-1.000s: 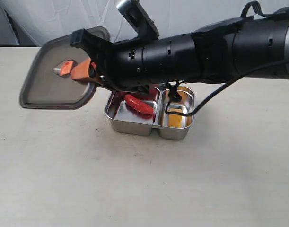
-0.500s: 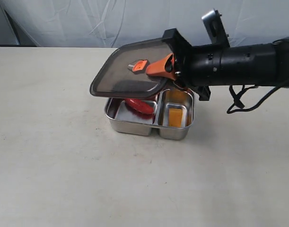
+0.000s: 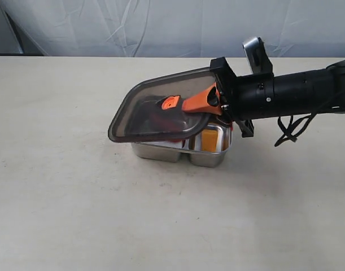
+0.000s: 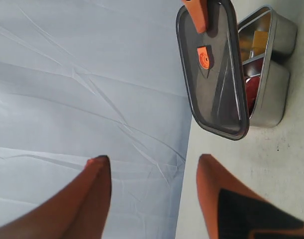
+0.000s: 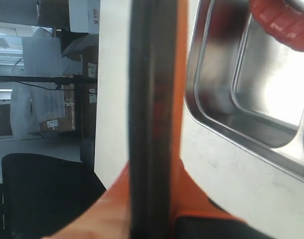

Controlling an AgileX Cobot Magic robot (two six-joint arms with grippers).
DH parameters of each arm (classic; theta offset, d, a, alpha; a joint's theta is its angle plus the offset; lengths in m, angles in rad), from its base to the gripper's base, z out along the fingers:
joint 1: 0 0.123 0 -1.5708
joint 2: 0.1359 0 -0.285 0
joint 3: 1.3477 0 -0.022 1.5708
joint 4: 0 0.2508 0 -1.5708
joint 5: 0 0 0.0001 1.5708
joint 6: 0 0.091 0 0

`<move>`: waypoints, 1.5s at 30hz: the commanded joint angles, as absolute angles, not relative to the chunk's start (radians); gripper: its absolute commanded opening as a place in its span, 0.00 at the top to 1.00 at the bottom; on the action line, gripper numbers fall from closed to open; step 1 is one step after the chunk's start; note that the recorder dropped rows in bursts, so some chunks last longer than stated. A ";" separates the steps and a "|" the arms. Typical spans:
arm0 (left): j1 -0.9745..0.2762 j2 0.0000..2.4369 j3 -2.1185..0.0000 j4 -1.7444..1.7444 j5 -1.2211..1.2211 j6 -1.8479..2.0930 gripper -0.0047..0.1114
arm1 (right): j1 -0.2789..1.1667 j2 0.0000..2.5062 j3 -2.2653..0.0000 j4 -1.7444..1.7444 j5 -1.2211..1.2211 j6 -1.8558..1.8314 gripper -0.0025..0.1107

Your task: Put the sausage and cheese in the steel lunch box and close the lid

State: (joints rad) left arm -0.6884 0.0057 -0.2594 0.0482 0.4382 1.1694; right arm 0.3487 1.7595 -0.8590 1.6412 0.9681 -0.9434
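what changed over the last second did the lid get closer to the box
The right gripper swung the dark smoky translucent lid from left of the shiny steel lunch box in the exterior view to above it and lowered it; it now hangs tilted over the box, not seated. The gripper stayed shut on the lid. Box, glossy red sausage and yellow-orange cheese wedge did not move.

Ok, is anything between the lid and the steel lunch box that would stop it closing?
Nothing visible. The right pincer holds the lid tilted above the steel lunch box; the sausage lies in the larger compartment, the cheese in the smaller, neither seen across the rim. Part of the rim is hidden under the lid.
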 commanded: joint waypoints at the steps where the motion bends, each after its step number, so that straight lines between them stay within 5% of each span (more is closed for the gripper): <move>1: -0.695 0.000 -0.261 0.046 0.425 1.157 0.53 | 0.329 1.773 -0.858 1.650 0.970 -0.976 0.99; 45: -0.695 0.000 -0.261 0.046 0.423 1.157 0.53 | 0.279 1.773 -0.863 1.318 0.699 -0.816 0.99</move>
